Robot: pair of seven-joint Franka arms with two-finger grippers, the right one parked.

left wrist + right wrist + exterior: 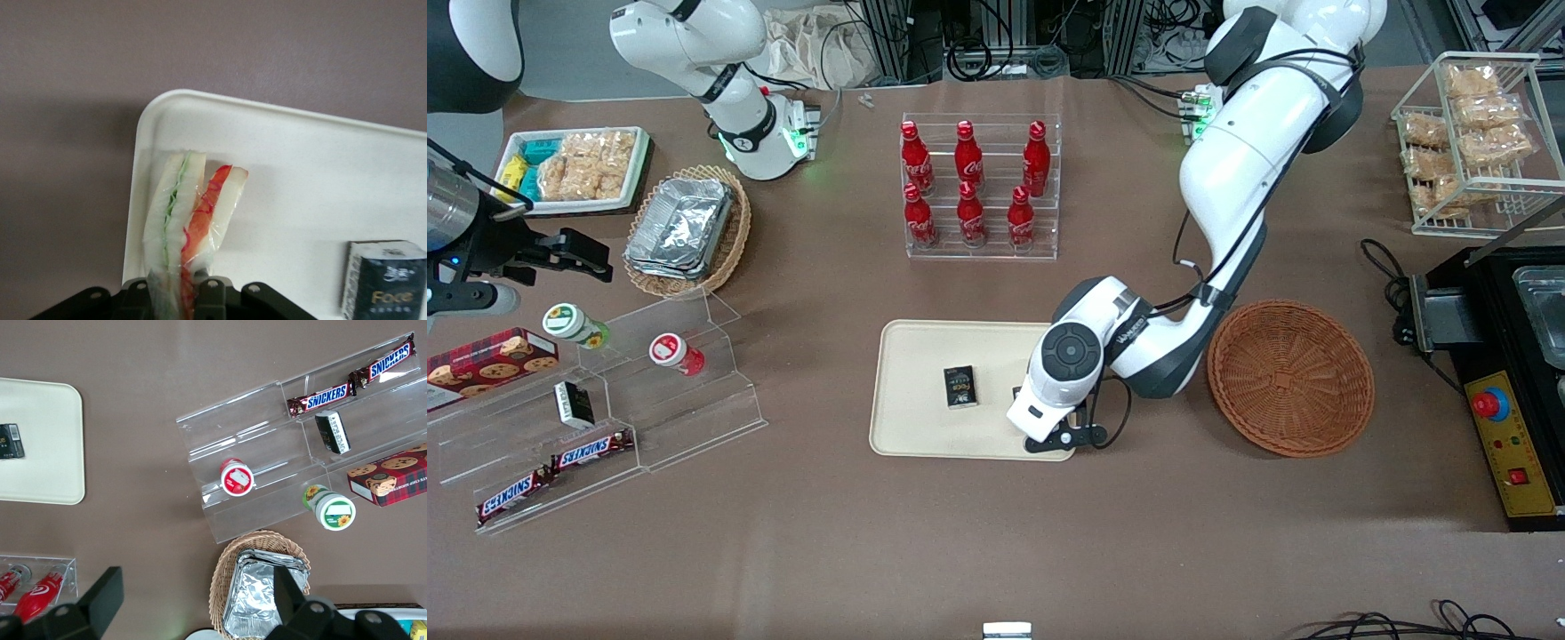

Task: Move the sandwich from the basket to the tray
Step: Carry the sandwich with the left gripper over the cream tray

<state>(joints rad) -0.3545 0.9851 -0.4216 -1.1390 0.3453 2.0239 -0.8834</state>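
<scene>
Table point(996, 533) is brown, tray point(911, 391) sits mid-table, cream, low rim. Basket point(1291, 378) is beside the tray toward the working arm's end, nothing visible in it. Left arm reaches down over the tray's basket-side end; gripper point(1064, 436) is low over the tray corner nearest the front camera.

Gripper point(175, 297) fingers are pinched on the sandwich point(190, 213), gripping its wrapped end. Sandwich is in clear film, white bread, green and red layers showing edge-on, hanging over the tray point(300, 167) just inside its rounded corner. Can't tell whether it touches the tray surface.

Small dark packet point(960, 387) lies flat on the tray, nearer the middle; wrist view reads "Face" on it point(383, 280).

Other readable text: "SNICKERS" on two bars point(591, 451) in the clear stepped stand toward the parked arm's end. Red bottles point(969, 182) in the acrylic rack, script label not legible.
</scene>
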